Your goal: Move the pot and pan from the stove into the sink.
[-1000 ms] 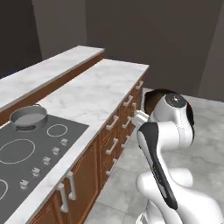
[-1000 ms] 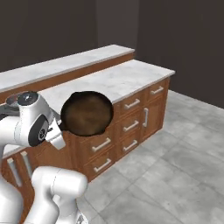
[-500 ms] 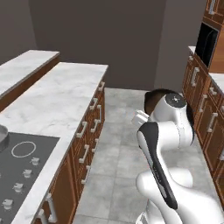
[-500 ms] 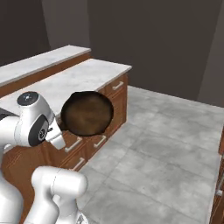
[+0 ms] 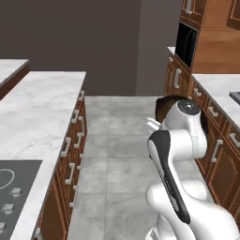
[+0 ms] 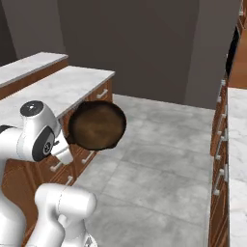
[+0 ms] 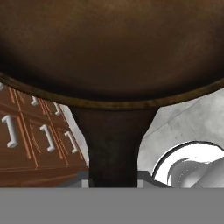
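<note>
A: What could go wrong here?

B: The gripper [image 7: 113, 181] is clamped on the handle alone, holding the pan [image 6: 96, 125] in the air at 12 o'clock from the hand, over the floor [image 6: 159, 169]. A swing could tilt it loose.

A: Any writing?

B: None readable.

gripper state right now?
Gripper: closed on the short black handle of the shallow round dark brown skillet, carried in the air.

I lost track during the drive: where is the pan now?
In the right base view the pan is held up beside the arm's head, above the floor by the island drawers.
</note>
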Controlling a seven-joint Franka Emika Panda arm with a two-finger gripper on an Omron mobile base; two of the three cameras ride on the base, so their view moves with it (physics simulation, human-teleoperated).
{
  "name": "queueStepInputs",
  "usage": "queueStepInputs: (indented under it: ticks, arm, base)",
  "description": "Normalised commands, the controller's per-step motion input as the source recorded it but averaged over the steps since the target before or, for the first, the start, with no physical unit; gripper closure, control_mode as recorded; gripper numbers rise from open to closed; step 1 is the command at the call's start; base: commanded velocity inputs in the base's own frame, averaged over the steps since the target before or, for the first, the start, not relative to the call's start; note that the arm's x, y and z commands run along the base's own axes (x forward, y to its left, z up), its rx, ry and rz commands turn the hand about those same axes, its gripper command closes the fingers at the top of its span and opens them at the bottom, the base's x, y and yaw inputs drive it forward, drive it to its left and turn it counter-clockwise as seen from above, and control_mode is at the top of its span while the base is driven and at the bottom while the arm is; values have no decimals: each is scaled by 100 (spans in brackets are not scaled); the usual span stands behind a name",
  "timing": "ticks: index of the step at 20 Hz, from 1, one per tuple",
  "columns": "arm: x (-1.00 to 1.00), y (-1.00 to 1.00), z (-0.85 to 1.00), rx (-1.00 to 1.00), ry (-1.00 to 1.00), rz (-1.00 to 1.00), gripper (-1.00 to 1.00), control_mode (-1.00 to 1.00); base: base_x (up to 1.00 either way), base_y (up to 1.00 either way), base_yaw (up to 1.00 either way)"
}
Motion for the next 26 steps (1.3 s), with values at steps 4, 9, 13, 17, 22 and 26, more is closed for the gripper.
queueStepInputs:
  ticks: [4, 9, 13, 17, 22, 26]
  arm:
    - [0, 0, 0, 0, 0, 0, 100, 100]
    - [0, 0, 0, 0, 0, 0, 100, 100]
    - [0, 0, 0, 0, 0, 0, 100, 100]
    - [0, 0, 0, 0, 0, 0, 100, 100]
    - [0, 0, 0, 0, 0, 0, 100, 100]
    - [0, 0, 0, 0, 0, 0, 100, 100]
  base:
    - [-2, -21, -40]
    - [0, -15, -44]
    - [0, -11, -46]
    - [0, -11, -46]
    - [0, -11, -46]
    - [0, -11, -46]
